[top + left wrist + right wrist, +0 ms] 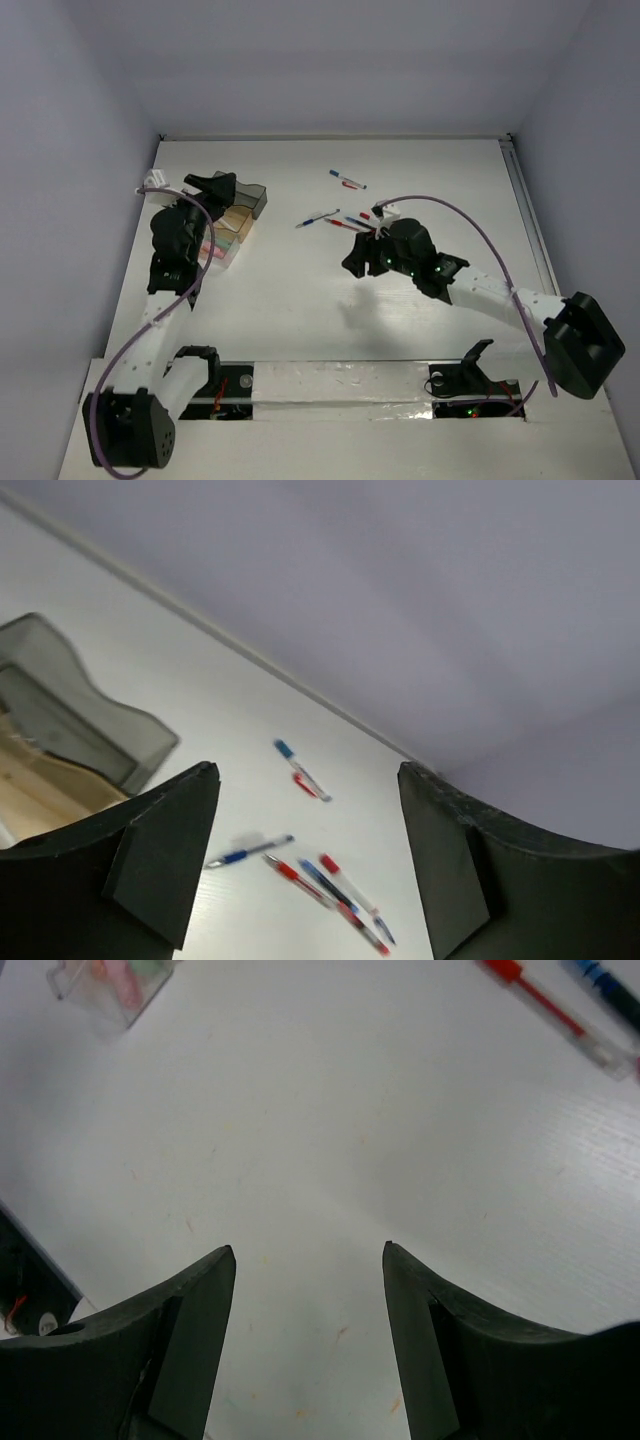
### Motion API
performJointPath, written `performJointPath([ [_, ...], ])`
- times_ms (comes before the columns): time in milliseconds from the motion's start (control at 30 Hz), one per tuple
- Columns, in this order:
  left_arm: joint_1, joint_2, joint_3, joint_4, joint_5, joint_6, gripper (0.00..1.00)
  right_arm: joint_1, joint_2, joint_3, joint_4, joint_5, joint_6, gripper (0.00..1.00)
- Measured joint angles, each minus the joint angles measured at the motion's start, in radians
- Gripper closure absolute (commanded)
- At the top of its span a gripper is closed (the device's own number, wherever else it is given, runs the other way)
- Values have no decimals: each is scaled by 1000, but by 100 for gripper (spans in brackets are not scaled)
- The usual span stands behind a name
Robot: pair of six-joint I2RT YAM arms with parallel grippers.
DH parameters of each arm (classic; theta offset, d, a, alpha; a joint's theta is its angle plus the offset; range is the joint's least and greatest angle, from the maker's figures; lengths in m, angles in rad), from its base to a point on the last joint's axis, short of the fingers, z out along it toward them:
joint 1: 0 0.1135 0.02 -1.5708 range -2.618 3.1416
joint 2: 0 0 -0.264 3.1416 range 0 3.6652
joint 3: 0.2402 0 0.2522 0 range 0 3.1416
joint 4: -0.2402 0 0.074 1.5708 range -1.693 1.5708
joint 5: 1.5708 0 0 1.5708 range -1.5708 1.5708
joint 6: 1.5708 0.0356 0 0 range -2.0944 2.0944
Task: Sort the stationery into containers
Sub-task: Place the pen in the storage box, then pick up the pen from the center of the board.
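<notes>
Hovering above the smoky grey tray (252,197), at about ten o'clock on the table (300,320), the left gripper (213,183) has its jaws spread wide with nothing between them. Its own camera shows the same gap (307,770), with the grey tray (85,715) off at nine o'clock and a tan-tinted tray (35,800) just below it.

The other clear trays (235,224) sit touching the grey one on its near side. The nearest clear tray (220,253) holds small pink pieces; in the right wrist view it (85,990) lies at eleven o'clock with pink and green pieces inside.

The right gripper (357,264) is near the middle of the table, its jaws apart (309,1248) over bare white surface and holding nothing.

All the pens lie loose on the table, well apart from the trays:
- A far pair of pens (347,180) (300,772) is at twelve o'clock.
- A blue-banded pen (318,218) (248,852) lies nearer.
- A bunch of red and blue pens (352,222) (335,895) lies just beside the right gripper's wrist.
- A red-capped pen (545,1008) and a blue-capped pen (612,988) show at one o'clock in the right wrist view.

Any print on the barrels is too small to read.
</notes>
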Motion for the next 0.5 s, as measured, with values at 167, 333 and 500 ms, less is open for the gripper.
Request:
performJointPath([
  [167,-7,-174,76,-168,172,106,15,-89,105,121,2,12,-18,33],
  [333,-11,-301,165,-351,254,268,7,-199,277,326,-15,27,-78,34],
  [500,-106,-402,167,-442,226,403,7,-283,471,566,-68,15,-183,40],
])
